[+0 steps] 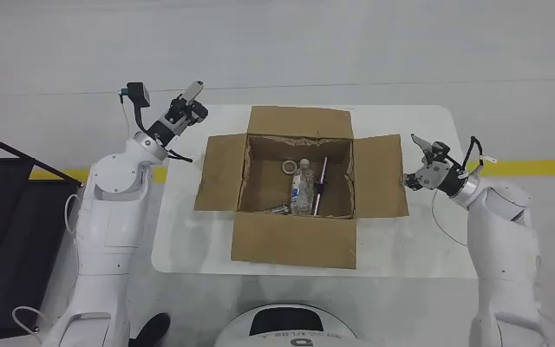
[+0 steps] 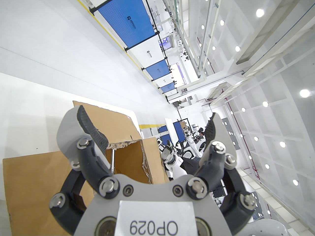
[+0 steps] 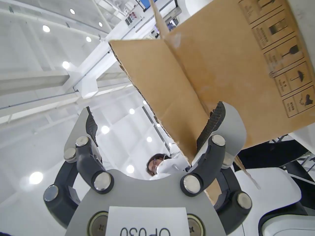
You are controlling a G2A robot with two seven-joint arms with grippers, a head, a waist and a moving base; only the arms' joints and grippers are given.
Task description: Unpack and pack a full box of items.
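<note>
White table [image 1: 186,238] spans mid-frame in the top view, with an open cardboard box [image 1: 295,240] at centre, flaps spread outward. Left gripper [image 1: 198,97] hangs at upper left, fingers wide, holding nothing. Right gripper [image 1: 416,162] sits just beside the right flap, also wide. Inside the box lie a bottle [image 1: 301,191], rod [image 1: 322,184] and ring [image 1: 287,167].

A brown cardboard box [image 1: 295,238] stands open in the middle of the white bench [image 1: 191,234], with its 4 flaps folded outward. On its floor lie a pale ring [image 1: 287,167], a clear bottle [image 1: 301,191] on its side, a thin metal rod [image 1: 322,184] just beside the bottle, and 1 small dark piece [image 1: 279,208] (too small to tell what) near the front wall.
</note>
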